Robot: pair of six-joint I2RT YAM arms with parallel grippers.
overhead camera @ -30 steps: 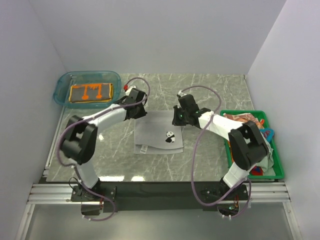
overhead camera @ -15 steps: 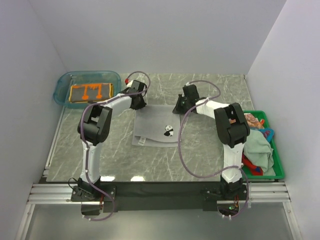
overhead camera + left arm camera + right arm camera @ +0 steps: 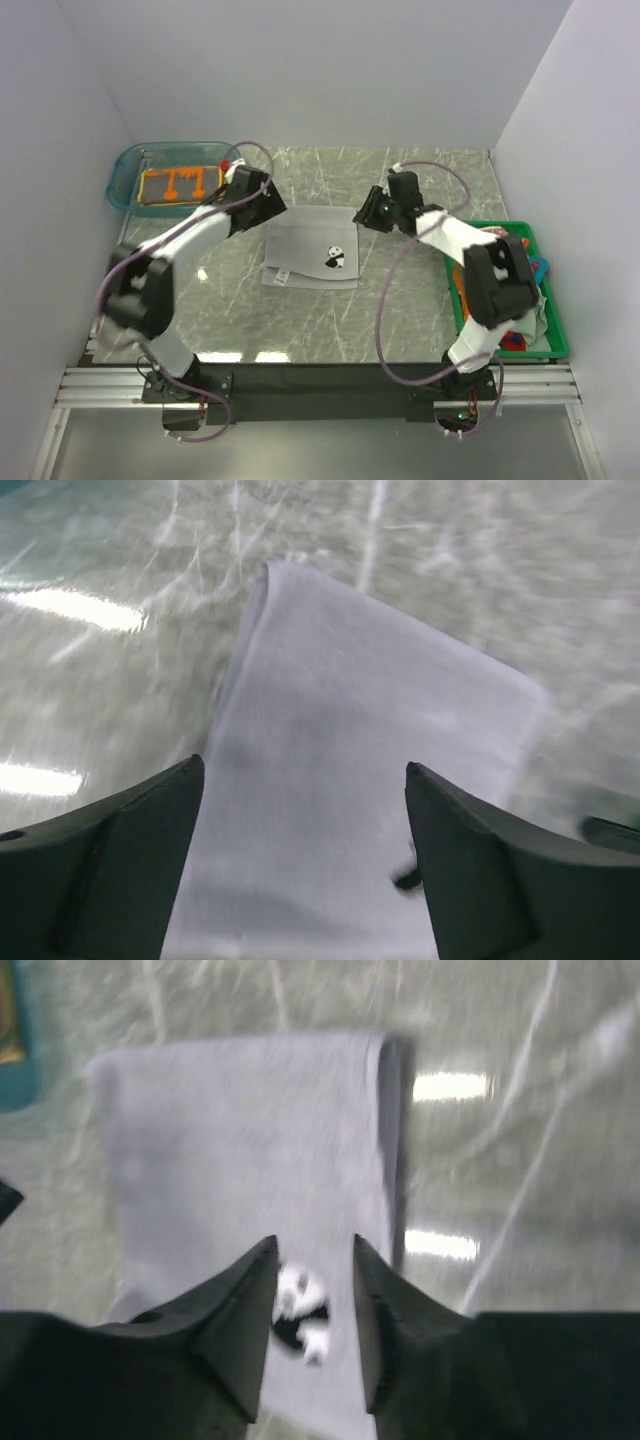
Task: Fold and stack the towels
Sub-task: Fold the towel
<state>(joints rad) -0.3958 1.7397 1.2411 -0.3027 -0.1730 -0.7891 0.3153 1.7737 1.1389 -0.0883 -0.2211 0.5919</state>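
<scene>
A pale grey-white towel (image 3: 305,250) with a small panda print (image 3: 336,259) lies folded flat in the middle of the marble table. My left gripper (image 3: 264,203) hovers just off its far left corner, jaws open wide. In the left wrist view the towel (image 3: 370,770) fills the space below the left gripper (image 3: 303,767), which holds nothing. My right gripper (image 3: 366,213) hangs by the far right corner. It (image 3: 314,1242) is partly open, and its fingers are clear of the cloth. An orange-brown towel (image 3: 181,185) lies folded in the teal tub (image 3: 125,170).
The green crate (image 3: 555,328) at the right edge holds a heap of unfolded cloths, partly hidden by the right arm. White walls close in the table on three sides. The arm bases sit on the rail at the near edge.
Both grippers carried the towel's edge toward the far side, then opened and let go. The towel now lies flat, folded, and both grippers have lifted slightly off it.
</scene>
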